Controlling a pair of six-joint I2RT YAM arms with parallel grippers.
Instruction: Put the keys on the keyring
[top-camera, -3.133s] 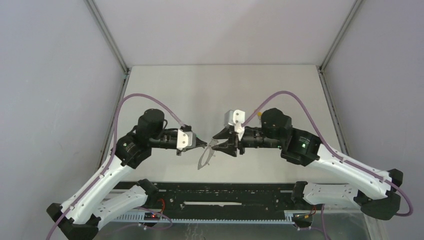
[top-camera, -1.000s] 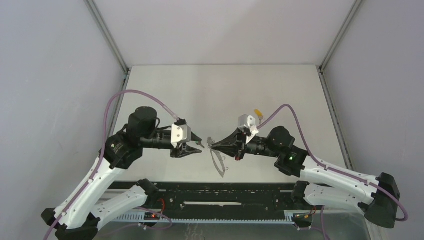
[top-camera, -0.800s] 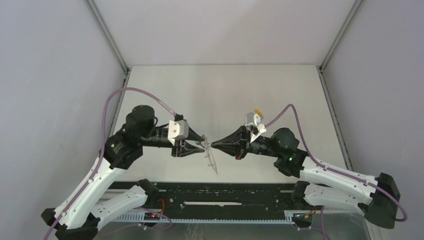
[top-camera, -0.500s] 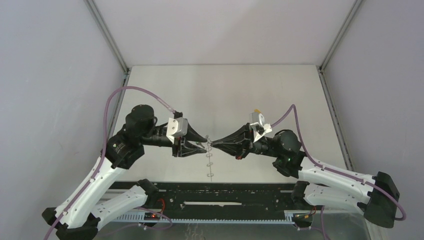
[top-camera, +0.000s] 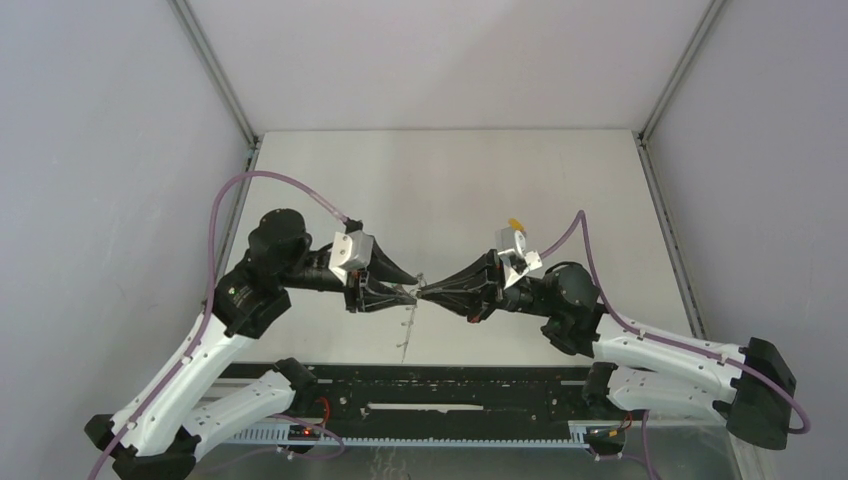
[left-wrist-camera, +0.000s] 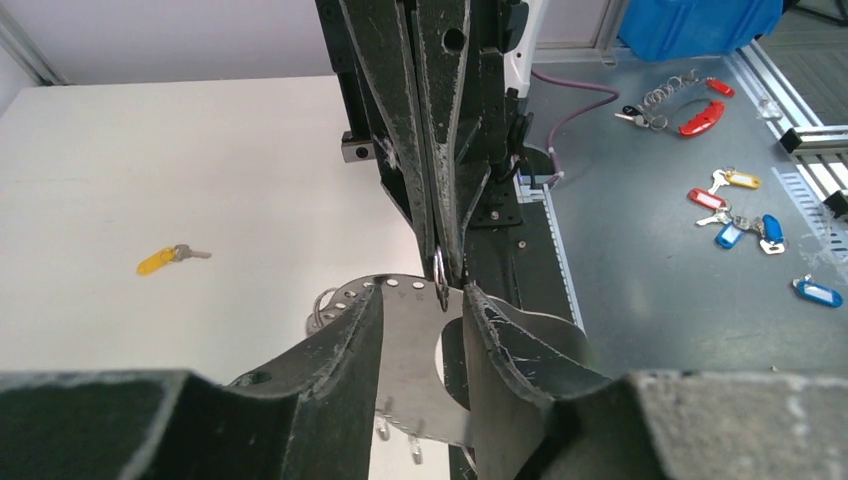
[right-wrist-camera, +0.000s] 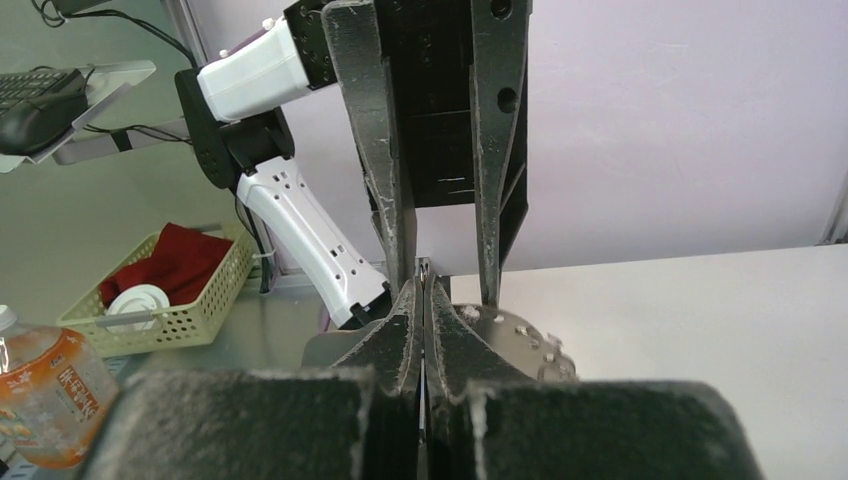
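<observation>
The right gripper (right-wrist-camera: 423, 290) has its two black fingers pressed together, pinching a small wire loop (left-wrist-camera: 440, 292) on the rim of the large flat grey oval metal keyring (left-wrist-camera: 410, 350), which hangs edge-down above the near part of the white table (left-wrist-camera: 200, 160). The left gripper (left-wrist-camera: 425, 297) meets it tip to tip, fingers spread in front of the keyring's flat plate; whether they touch it cannot be told. The small key with the yellow-orange plastic head (left-wrist-camera: 160, 262) lies on the table, well apart from the keyring.
</observation>
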